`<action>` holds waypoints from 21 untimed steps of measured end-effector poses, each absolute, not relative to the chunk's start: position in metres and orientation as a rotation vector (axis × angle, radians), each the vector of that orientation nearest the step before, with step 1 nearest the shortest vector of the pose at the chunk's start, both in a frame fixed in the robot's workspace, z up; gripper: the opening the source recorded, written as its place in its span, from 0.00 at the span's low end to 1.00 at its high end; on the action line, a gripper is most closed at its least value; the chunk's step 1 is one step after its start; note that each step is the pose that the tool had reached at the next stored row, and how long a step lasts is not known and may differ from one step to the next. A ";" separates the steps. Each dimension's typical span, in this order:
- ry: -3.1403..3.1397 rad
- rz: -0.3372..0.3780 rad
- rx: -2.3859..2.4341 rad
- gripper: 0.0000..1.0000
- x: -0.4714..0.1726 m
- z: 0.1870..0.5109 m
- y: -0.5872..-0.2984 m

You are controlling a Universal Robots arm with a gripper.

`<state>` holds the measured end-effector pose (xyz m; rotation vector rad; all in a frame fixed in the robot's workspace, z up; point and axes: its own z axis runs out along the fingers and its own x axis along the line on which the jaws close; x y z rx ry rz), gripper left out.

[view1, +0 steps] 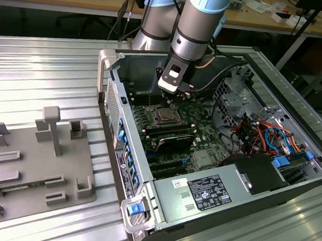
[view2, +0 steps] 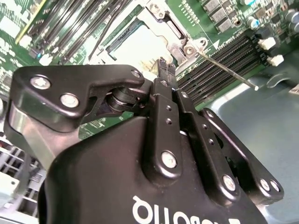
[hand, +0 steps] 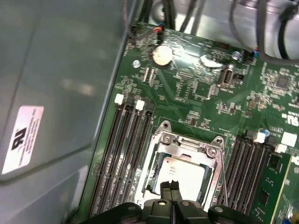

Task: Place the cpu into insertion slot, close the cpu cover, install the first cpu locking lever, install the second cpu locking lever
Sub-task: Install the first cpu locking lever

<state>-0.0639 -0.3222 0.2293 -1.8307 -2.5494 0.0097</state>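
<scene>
The arm (view1: 193, 28) reaches steeply down into the open computer case (view1: 312, 182). Its gripper (hand: 171, 186) has both fingers pressed together with nothing between them, the tips hanging just above one edge of the insertion slot (hand: 155, 177). The cpu (hand: 184, 170) lies flat in that slot, with the cpu cover (hand: 186, 141) folded down around it. A thin lever (view2: 224, 70) slants out from the slot's corner.

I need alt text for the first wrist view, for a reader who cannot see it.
The shut gripper is close over the cpu, which lies framed by the lowered silver cpu cover. Black memory slots flank it on the green board.
</scene>
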 end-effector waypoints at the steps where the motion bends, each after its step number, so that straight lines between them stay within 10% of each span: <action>1: -2.565 0.010 -1.810 0.11 -0.064 0.229 -0.322; 21: -2.624 0.010 -1.722 0.11 -0.064 0.237 -0.322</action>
